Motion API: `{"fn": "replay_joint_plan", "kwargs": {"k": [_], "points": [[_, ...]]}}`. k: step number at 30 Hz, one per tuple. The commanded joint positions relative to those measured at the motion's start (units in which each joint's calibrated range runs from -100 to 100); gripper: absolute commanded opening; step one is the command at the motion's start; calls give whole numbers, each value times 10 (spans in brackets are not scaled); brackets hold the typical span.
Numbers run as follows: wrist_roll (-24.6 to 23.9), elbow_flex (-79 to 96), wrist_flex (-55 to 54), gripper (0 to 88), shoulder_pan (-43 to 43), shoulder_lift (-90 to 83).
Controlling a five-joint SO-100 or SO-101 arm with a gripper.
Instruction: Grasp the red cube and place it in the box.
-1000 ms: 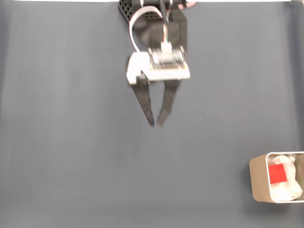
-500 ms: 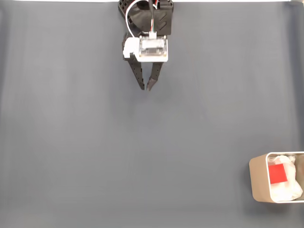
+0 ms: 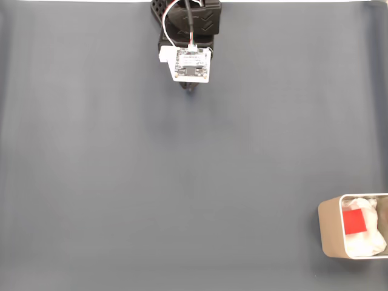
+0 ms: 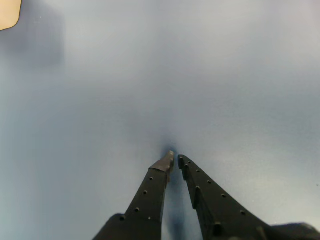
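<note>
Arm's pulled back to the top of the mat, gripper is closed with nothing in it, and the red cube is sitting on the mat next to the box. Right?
Not quite. The red cube is not on the mat beside the box; it lies inside it, on the white padding, as the fixed view shows. The rest holds: the gripper is at the top of the mat, closed and holding nothing, as the wrist view shows.

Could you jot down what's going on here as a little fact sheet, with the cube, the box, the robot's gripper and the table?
red cube: lying inside the box on white padding
box: beige-grey, at the lower right edge of the fixed view
gripper: fingers nearly together, holding nothing, above bare table
arm: folded up at the top edge of the fixed view, far from the box
table: grey-blue surface
task state: cube is in the box
</note>
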State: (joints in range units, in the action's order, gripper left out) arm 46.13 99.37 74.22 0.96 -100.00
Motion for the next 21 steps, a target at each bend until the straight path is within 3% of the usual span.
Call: {"fn": "replay_joint_plan", "kwargs": {"k": [1, 21], "points": [[16, 5, 13, 6, -14, 0], [21, 5, 15, 6, -14, 0]]}}
